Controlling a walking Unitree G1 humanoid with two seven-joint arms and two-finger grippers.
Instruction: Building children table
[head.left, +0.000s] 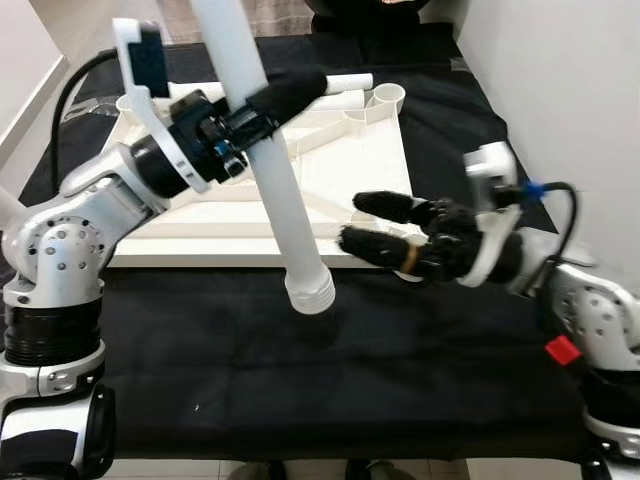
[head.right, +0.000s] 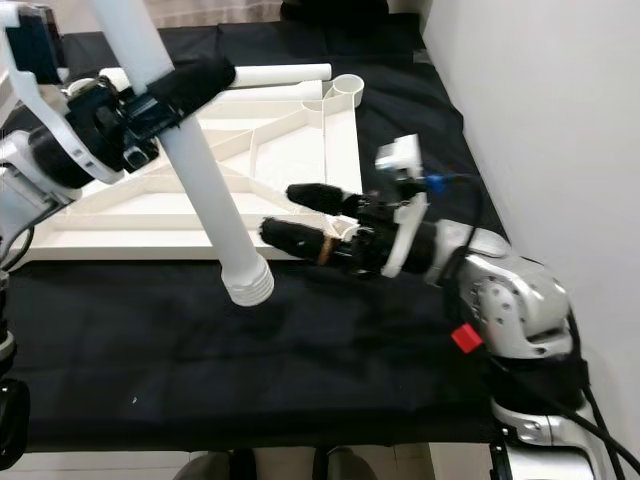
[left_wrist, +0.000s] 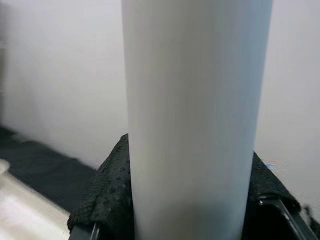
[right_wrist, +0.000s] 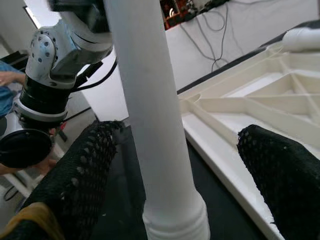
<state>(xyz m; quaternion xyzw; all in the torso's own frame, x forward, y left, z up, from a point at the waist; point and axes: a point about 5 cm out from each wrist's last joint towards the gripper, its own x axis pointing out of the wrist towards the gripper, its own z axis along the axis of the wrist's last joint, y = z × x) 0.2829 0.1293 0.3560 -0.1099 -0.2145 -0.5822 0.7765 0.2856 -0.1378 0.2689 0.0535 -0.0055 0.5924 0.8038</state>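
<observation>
Nearest, threaded end of white leg tube (head.left: 309, 288) hanging over black cloth (head.left: 300, 370). Probably light, rigid, slick plastic; best gripped mid-shaft. Right gripper (head.left: 372, 224) spread wide beside it, holding nothing. Left gripper (head.left: 262, 108) clamped around tube higher up. Beyond, upturned white tabletop (head.left: 360, 170), corner socket (head.left: 386, 97) waiting. No readable writing anywhere.

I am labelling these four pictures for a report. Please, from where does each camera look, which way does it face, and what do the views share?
Left eye view: on the head, facing forward and down at the white tabletop; both arms show.
Right eye view: same scene; the right gripper is open.
Left wrist view: looks along the left gripper at the white leg it clamps.
Right wrist view: looks past its black fingers at the leg.
All four views share the leg.
</observation>
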